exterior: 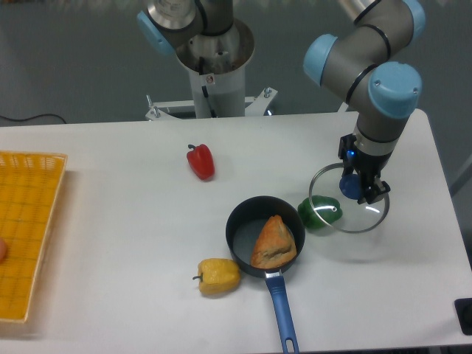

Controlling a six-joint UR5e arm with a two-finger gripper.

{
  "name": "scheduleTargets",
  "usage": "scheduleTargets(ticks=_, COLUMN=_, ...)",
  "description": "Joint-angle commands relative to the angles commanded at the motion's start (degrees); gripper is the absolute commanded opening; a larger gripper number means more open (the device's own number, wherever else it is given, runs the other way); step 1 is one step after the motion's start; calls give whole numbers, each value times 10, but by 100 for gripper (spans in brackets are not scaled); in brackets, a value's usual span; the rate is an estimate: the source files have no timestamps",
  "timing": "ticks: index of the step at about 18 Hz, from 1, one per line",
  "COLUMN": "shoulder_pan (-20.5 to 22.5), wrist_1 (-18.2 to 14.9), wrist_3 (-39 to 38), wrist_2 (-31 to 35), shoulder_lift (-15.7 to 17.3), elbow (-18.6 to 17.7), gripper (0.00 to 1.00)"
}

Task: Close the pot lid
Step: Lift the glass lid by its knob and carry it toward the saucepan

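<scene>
The dark pot (pixel 247 225) sits at the front middle of the table, its blue handle (pixel 280 310) pointing toward the front edge. An orange-brown piece of food (pixel 274 242) lies inside it. To its right, the glass pot lid (pixel 349 199) hangs slightly tilted, its near rim over the green pepper (pixel 320 212). My gripper (pixel 352 184) comes down from above and is shut on the lid's blue knob (pixel 351 186).
A red pepper (pixel 200 161) lies at the table's middle back. A yellow pepper (pixel 217 276) rests just left of the pot. A yellow basket (pixel 26 228) occupies the left edge. The robot base (pixel 214 66) stands behind the table.
</scene>
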Motion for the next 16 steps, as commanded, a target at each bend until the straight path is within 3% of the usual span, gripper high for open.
scheduleTargets(ticks=7, shoulder_pan=-20, wrist_1=-3, wrist_3=-44, wrist_2=-1, shoulder_lift=14, elbow=-4, gripper=55)
scheduleTargets(ticks=16, shoulder_pan=-90, wrist_1=-4, wrist_3=-160, wrist_2=1, shoulder_lift=17, elbow=-1, gripper=55)
